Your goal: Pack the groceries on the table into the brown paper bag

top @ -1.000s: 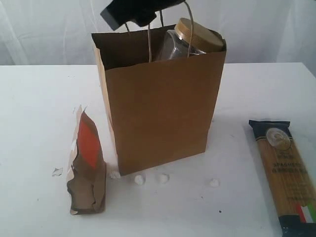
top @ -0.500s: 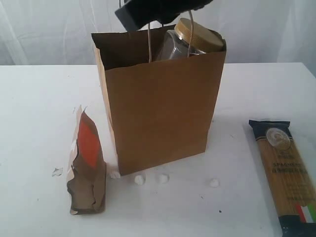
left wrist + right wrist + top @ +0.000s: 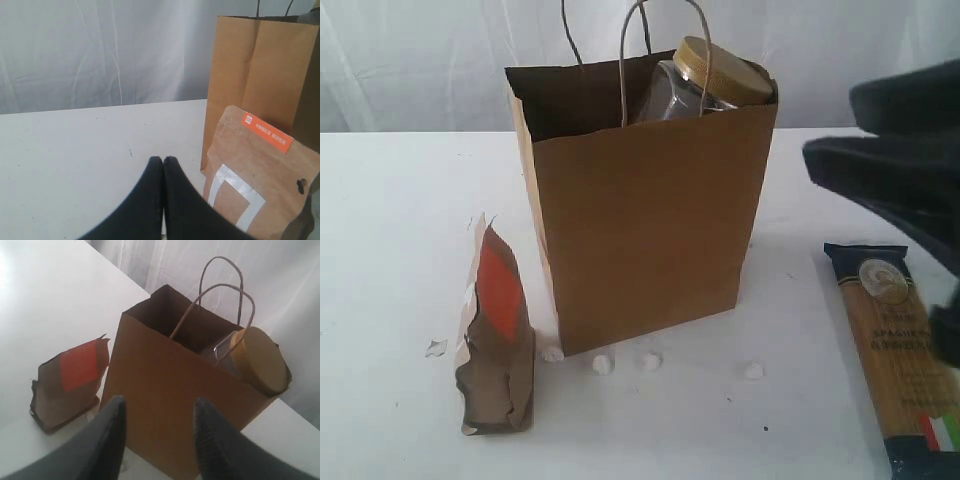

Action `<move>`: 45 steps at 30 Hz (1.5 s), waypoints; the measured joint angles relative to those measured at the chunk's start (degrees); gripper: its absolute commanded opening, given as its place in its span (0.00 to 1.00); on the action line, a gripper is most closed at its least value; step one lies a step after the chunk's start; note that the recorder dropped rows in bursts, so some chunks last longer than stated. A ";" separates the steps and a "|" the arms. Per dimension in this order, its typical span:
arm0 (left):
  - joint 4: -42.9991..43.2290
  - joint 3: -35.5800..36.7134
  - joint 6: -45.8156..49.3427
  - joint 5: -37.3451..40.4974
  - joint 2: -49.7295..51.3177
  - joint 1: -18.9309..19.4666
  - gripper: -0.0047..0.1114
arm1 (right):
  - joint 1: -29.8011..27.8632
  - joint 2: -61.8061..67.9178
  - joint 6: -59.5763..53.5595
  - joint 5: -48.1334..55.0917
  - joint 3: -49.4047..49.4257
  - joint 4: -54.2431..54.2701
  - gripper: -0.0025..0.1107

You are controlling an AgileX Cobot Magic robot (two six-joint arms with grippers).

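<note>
1. Right arm (image 3: 905, 170), no longer over the brown paper bag (image 3: 650, 230), hangs near the unpacked long spaghetti packet (image 3: 900, 350); right jaws spread, empty.
2. Tan-lidded clear jar (image 3: 250, 357) sits bagged ahead of them.
3. Brown pouch (image 3: 255, 185), beside pressed-together left jaws, remains unpacked.

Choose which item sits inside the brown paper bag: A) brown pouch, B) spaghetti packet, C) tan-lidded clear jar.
C: the tan-lidded clear jar pokes out of the open top of the brown paper bag; the spaghetti packet and brown pouch are outside on the table.

Upright brown paper bag (image 3: 650, 230) holds the tan-lidded jar (image 3: 720, 70); pouch (image 3: 498, 340) and spaghetti packet (image 3: 895, 345) flank it.
</note>
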 measured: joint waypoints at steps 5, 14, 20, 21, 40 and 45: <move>0.00 0.00 0.00 0.00 0.00 0.00 0.04 | 0.00 -7.39 0.00 -0.22 6.44 3.02 0.26; 0.00 0.00 0.00 0.00 0.00 0.00 0.04 | 0.00 -12.19 1.36 -1.29 13.50 5.76 0.02; 0.00 0.00 0.00 0.00 0.00 0.00 0.04 | 0.00 -12.19 4.12 -2.93 15.92 5.76 0.02; 0.00 0.00 0.00 0.00 0.00 0.00 0.04 | 0.00 -12.19 5.07 -2.93 16.17 5.76 0.02; 0.00 0.00 0.00 0.00 0.00 0.00 0.04 | 0.00 -12.47 7.48 -21.51 33.45 5.30 0.02; 0.00 0.00 0.00 0.00 0.00 0.00 0.04 | -1.65 -15.87 7.48 -23.56 39.20 5.30 0.02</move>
